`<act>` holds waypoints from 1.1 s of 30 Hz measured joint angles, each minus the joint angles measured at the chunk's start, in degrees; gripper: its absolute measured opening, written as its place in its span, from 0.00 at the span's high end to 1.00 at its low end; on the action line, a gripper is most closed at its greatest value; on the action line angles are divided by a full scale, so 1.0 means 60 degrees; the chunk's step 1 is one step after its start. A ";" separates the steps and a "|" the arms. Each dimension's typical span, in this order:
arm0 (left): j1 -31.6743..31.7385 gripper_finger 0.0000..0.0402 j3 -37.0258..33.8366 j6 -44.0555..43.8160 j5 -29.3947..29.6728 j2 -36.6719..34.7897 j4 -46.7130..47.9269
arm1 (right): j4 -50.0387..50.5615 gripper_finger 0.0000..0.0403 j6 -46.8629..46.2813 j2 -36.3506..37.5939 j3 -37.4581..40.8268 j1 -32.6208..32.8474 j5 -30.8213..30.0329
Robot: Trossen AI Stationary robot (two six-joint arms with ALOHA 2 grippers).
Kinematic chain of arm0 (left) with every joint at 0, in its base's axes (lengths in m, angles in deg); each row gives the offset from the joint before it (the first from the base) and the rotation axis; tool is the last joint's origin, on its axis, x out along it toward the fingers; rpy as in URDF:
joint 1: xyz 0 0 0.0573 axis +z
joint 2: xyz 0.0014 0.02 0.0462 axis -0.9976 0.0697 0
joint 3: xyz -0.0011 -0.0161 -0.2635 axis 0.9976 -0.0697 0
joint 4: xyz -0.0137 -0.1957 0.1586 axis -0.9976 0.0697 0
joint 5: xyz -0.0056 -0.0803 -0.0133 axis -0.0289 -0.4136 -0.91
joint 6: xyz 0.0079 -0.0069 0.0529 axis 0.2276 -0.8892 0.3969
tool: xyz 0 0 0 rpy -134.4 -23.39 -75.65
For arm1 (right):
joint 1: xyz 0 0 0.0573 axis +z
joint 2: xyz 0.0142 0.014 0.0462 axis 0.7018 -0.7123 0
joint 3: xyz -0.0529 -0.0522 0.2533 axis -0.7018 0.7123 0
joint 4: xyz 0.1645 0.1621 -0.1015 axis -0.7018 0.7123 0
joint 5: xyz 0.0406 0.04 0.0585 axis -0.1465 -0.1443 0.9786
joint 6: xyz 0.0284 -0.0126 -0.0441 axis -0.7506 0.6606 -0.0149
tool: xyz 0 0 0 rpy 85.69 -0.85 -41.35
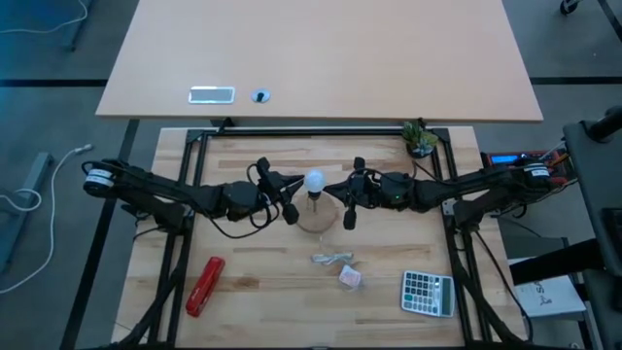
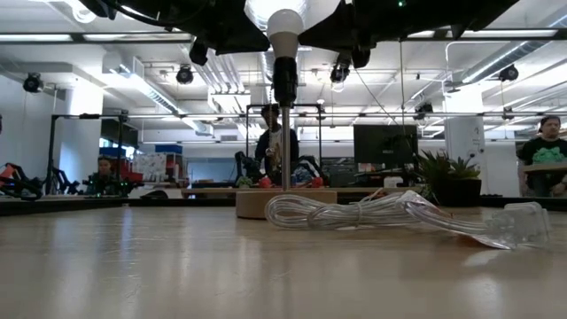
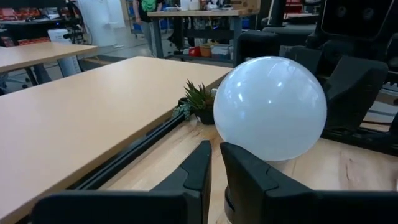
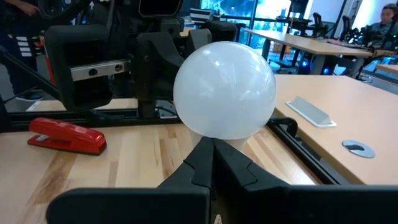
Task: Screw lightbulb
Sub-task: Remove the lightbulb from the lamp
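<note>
Two arms meet at the centre of the worktop (image 1: 243,292) in the high view, where the lightbulb (image 1: 314,181) stands above a round wooden disc (image 1: 318,215). That view shows the calculator (image 1: 428,293) at lower right and the red stapler (image 1: 205,285) at lower left. The low view alone shows the bulb raised on a thin upright stem (image 2: 285,133), with a coiled clear cord lying in front of the disc. The left hand (image 3: 214,168) has its fingers nearly together just beneath the bulb, a slim gap between them. The right hand (image 4: 213,163) has its fingers pressed together under the bulb; whether either grips the neck, I cannot tell.
</note>
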 joint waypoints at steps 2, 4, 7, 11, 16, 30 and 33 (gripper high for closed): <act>0.0000 0.90 0.0000 -0.0004 -0.0004 0.0000 0.0000 | 0.0000 1.00 0.0000 0.0000 0.0000 0.0000 0.0000; 0.0000 0.90 0.0000 -0.0035 -0.0005 0.0000 0.0000 | 0.0004 1.00 0.0000 0.0000 0.0000 0.0004 0.0000; 0.0000 0.90 0.0000 -0.0038 -0.0007 0.0000 0.0000 | 0.0000 1.00 -0.0004 0.0000 0.0000 0.0004 -0.0004; 0.0000 0.90 0.0000 -0.0040 -0.0011 0.0000 0.0000 | 0.0004 1.00 -0.0004 0.0000 0.0000 0.0004 -0.0011; -0.0007 0.90 0.0000 -0.0040 -0.0015 0.0000 0.0031 | 0.0007 1.00 -0.0004 0.0000 0.0000 0.0001 -0.0018; -0.0008 0.90 0.0000 -0.0084 -0.0047 0.0000 0.0066 | 0.0011 1.00 -0.0004 0.0000 0.0000 0.0000 -0.0022; -0.0008 0.90 0.0000 -0.0114 -0.0050 0.0000 0.0069 | 0.0016 1.00 -0.0004 0.0000 0.0000 0.0002 -0.0143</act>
